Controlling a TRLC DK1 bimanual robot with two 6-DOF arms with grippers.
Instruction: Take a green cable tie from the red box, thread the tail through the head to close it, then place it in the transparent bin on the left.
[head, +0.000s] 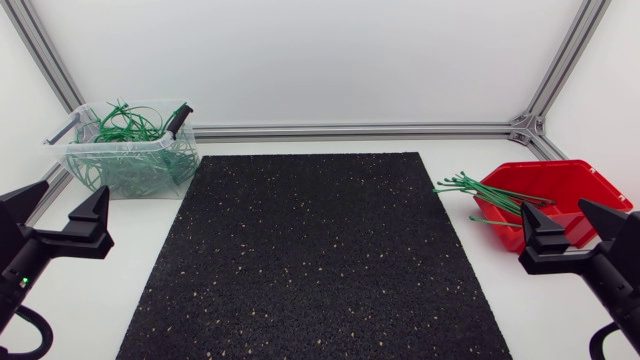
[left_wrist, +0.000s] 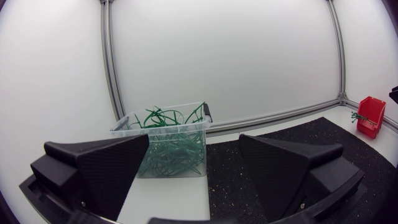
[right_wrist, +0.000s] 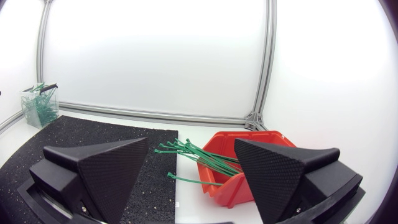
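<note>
Head view: left jaws and right jaws both gape, empty, at the sides of the surface (head: 300, 148). Left wrist: transparent bin (left_wrist: 175, 155) ahead, holding looped ties (left_wrist: 163, 117). Right wrist: green cable ties (right_wrist: 196, 152) poke from the red box (right_wrist: 230, 186) just ahead.

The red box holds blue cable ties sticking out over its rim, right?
Not quite: the cable ties in the red box are green, not blue, as the right wrist view shows. They do stick out over its rim.

We read no legible text, label, number or sign on the red box (head: 590, 185), transparent bin (head: 160, 172) or black mat (head: 310, 260).
</note>
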